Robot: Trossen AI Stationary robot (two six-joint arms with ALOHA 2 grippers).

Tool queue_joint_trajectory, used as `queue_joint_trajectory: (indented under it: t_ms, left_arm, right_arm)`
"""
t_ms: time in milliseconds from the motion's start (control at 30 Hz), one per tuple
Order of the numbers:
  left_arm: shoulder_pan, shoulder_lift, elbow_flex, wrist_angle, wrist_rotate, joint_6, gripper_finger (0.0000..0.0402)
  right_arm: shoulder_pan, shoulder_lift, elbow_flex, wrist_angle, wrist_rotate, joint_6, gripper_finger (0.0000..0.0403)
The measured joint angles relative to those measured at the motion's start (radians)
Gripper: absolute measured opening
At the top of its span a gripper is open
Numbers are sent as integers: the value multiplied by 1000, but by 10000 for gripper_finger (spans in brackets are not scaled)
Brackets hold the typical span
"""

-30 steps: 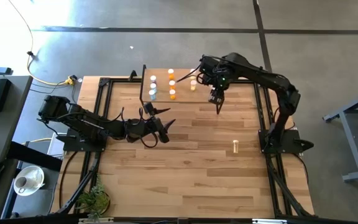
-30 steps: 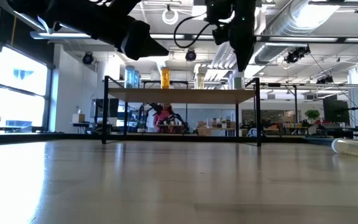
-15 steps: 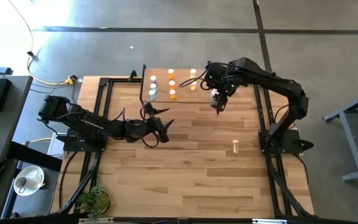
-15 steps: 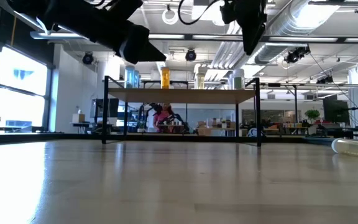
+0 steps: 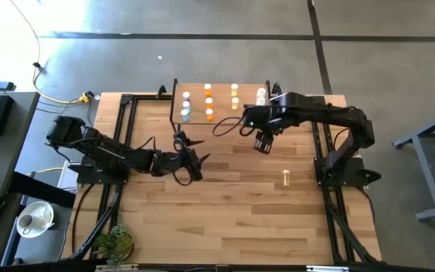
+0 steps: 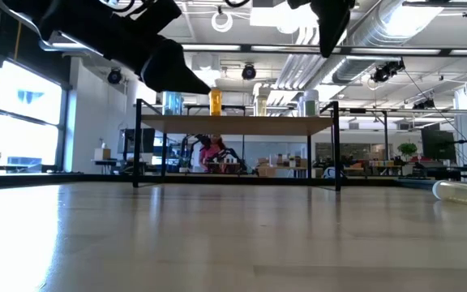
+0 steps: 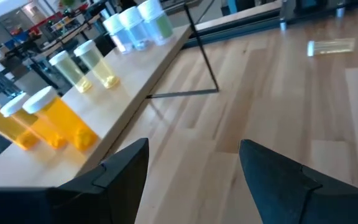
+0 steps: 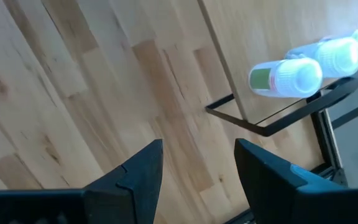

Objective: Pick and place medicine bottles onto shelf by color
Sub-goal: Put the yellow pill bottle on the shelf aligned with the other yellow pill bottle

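Observation:
The shelf (image 5: 221,104) stands at the table's far edge on thin black legs. On it stand pale blue bottles (image 5: 186,106), orange bottles (image 5: 208,102), yellow bottles (image 5: 235,96) and pinkish-white bottles (image 5: 261,94). One clear yellowish bottle (image 5: 286,177) lies on its side on the table at the right; it also shows in the low view (image 6: 460,191). My right gripper (image 5: 262,143) is open and empty, in the air near the shelf's right end. My left gripper (image 5: 190,157) is open and empty, in front of the shelf's left half.
The shelf's black leg frame (image 8: 260,124) stands close to my right gripper (image 8: 197,158). In the left wrist view the shelf's front edge (image 7: 154,74) runs past my left gripper (image 7: 194,162). Bare wooden tabletop (image 5: 232,219) lies toward the near edge.
My right gripper has risen and drawn back from the shelf toward the table's near edge, staying open and empty. My left gripper has sunk a little and shifted slightly toward the table's near edge.

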Motion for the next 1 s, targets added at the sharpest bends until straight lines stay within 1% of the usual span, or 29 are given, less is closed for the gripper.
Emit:
queue_joint_trajectory:
  t_ms: [167, 467, 533, 733, 867, 1000]
  left_arm:
    - [-40, 0, 0, 0, -23, 41, 243]
    - [-94, -5, 0, 29, -101, 87, 243]
    - [-102, -15, 0, 31, -104, 87, 243]
    - [-125, -47, 1, 33, -105, 87, 243]
    - [-126, -56, 1, 31, -104, 87, 243]
    - [-126, -56, 1, 32, -105, 87, 243]
  right_arm:
    - [74, 0, 0, 0, 64, 89, 190]
    - [191, -1, -13, 4, 159, 193, 190]
    - [208, -9, -70, 3, 173, 214, 190]
    - [268, -56, -312, 15, 180, 280, 190]
    - [306, -119, -445, 39, 143, 427, 190]
    - [358, -197, -569, 124, 119, 571, 190]
